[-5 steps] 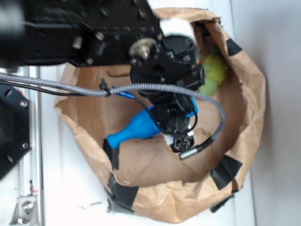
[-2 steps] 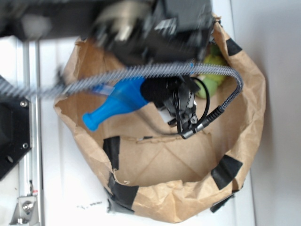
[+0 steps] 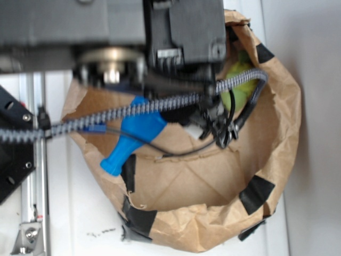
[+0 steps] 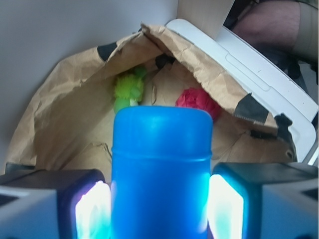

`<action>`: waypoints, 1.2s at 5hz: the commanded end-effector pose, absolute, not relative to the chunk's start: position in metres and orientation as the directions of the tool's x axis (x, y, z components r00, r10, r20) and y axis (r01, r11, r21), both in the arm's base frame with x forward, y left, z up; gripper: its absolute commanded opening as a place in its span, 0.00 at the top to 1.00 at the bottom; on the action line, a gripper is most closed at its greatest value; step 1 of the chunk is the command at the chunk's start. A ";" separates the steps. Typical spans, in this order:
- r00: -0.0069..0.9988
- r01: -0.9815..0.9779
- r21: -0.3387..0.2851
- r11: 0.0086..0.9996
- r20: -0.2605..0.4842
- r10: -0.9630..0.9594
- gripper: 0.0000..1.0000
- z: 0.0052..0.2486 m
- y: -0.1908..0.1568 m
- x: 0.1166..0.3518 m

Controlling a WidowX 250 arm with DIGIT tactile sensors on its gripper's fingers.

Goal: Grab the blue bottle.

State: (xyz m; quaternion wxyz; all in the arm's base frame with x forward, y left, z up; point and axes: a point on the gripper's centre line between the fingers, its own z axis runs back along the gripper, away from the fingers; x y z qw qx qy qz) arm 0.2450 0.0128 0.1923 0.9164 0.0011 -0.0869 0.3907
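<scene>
The bright blue, bowling-pin-shaped plastic bottle [image 4: 160,169] is held in the claw [image 4: 159,206]: in the wrist view its wide cylindrical body fills the gap between the two pads [image 4: 92,209], which are pressed against its sides and lit blue by it. The claw is thus closed about as far as the bottle's body allows, with nothing else in its hold.

Compared with a second ago, the bottle has been taken up off the floor of the crumpled brown paper bag [image 3: 277,133]. Then it lay on the bag's bottom with its neck towards the bag's left wall; a moment later it was seen higher and further left; now, in the exterior view, the bottle [image 3: 139,128] hangs beneath the black arm, its narrow flared neck pointing down and left, with its tip over the bag's taped rim. The arm itself now fills more of the top of the exterior picture, so it is judged to have been raised towards the camera.

From this it is judged that the grasp has been made and the lift is under way, so that the task is nearly or wholly done. The hold is on the smooth wide body, with the neck hanging free on one side, so some slip or swing may be risked if the arm is moved sharply.

Left in the bag, well apart from the bottle, are a fuzzy green plush [image 4: 128,89] and a red crumpled object [image 4: 198,102]. The bag rests on a white worktop [image 3: 80,213].
</scene>
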 end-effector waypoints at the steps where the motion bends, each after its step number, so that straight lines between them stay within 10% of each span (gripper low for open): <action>1: 0.938 -0.299 -0.119 0.947 0.146 0.314 1.00 0.204 0.005 0.265; 3: 0.967 0.141 -0.012 0.990 0.218 -0.135 1.00 0.220 0.013 0.261; 6: 0.962 0.098 -0.008 0.995 0.257 -0.092 1.00 0.213 0.010 0.255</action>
